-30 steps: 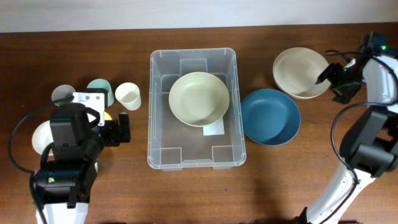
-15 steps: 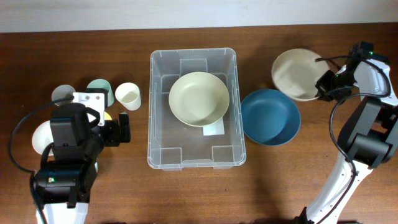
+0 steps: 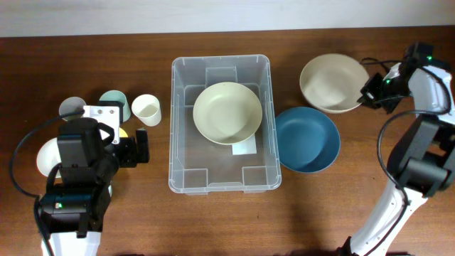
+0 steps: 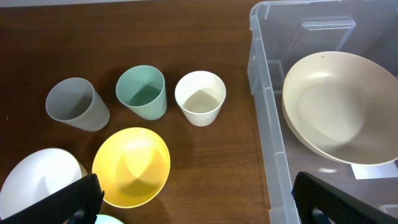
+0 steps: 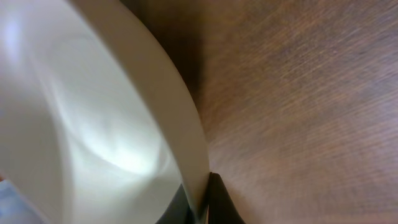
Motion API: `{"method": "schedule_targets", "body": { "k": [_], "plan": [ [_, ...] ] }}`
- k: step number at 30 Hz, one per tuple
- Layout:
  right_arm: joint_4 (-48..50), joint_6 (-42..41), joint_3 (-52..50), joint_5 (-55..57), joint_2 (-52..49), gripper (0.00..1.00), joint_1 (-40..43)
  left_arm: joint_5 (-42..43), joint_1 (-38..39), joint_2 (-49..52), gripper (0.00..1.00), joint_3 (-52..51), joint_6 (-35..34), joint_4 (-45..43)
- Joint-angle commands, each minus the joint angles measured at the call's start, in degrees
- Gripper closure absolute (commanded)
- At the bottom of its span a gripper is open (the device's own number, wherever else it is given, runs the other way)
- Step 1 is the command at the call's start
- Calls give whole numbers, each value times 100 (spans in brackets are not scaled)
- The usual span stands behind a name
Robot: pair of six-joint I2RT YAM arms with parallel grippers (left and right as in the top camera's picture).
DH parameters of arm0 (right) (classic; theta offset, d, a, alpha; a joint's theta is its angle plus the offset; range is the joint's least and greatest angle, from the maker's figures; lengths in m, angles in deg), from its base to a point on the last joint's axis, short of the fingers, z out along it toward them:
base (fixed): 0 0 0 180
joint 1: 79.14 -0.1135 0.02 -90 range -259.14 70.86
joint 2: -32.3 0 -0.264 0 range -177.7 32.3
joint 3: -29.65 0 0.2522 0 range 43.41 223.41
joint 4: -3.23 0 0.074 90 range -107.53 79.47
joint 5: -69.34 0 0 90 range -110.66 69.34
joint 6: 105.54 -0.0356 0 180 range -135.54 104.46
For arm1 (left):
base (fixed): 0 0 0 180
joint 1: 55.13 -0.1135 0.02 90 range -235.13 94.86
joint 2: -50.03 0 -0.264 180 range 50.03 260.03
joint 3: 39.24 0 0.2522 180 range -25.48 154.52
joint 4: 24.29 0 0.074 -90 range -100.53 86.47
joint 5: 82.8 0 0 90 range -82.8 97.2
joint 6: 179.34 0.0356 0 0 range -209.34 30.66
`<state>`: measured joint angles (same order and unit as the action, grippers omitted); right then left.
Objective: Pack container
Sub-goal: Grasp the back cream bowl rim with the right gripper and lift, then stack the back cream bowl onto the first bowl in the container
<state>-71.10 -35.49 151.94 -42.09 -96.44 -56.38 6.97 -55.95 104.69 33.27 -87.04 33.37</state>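
Right gripper (image 3: 371, 92) is clamped on the right-hand rim of the cream bowl (image 3: 333, 83), near the far right of the table (image 3: 320, 213). Only its wrist view shows the grip itself: the bowl's thin edge runs down between the dark fingers (image 5: 216, 200). The overhead alone shows the surroundings. The blue bowl (image 3: 307, 136) lies just in front of the cream one and just beside the container (image 3: 220, 62). The container sits mid-table, well to the left of this gripper, and holds a cream bowl (image 3: 227, 112). Left gripper (image 4: 193, 199) is spread wide beside the container's left wall, with a white cup (image 4: 200, 98) ahead of it.
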Motion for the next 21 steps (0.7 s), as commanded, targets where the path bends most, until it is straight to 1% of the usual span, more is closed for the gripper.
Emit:
{"method": "schedule_targets", "body": {
  "k": [1, 2, 5, 6, 10, 11, 12, 14, 17, 18, 21],
  "plan": [
    [-11, 372, 354, -216, 1158, 96, -166, 2, -9, -24, 0, 131, -37, -11],
    [-9, 501, 398, -216, 1580, 96, -308, 2, -9, -24, 0, 131, -37, -11],
    [-31, 664, 411, -225, 2245, 96, -691, 2, -9, -24, 1, 131, -37, -11],
    [-76, 813, 411, -236, 2520, 96, -979, 0, -9, -24, 0, 131, -37, -13],
    [-188, 1029, 411, -15, 2931, 96, -1982, 2, -9, -24, 0, 131, -37, -11],
    [-216, 1027, 409, 114, 2940, 96, -2243, 2, -9, -24, 0, 131, -37, -11],
    [-271, 1025, 409, 404, 2881, 96, -2745, 2, -9, -24, 0, 131, -37, -11],
    [-293, 1027, 398, 717, 2682, 96, -3340, 2, -9, -24, 0, 131, -37, -11],
    [-289, 1027, 391, 1086, 2358, 96, -3856, 2, -9, -24, 0, 131, -37, -11],
    [-240, 1023, 391, 1239, 2094, 96, -4100, 2, -9, -24, 0, 131, -37, -11],
    [-192, 901, 391, 1379, 1532, 96, -4269, 2, -9, -24, 0, 131, -37, -11]
  ]
}}
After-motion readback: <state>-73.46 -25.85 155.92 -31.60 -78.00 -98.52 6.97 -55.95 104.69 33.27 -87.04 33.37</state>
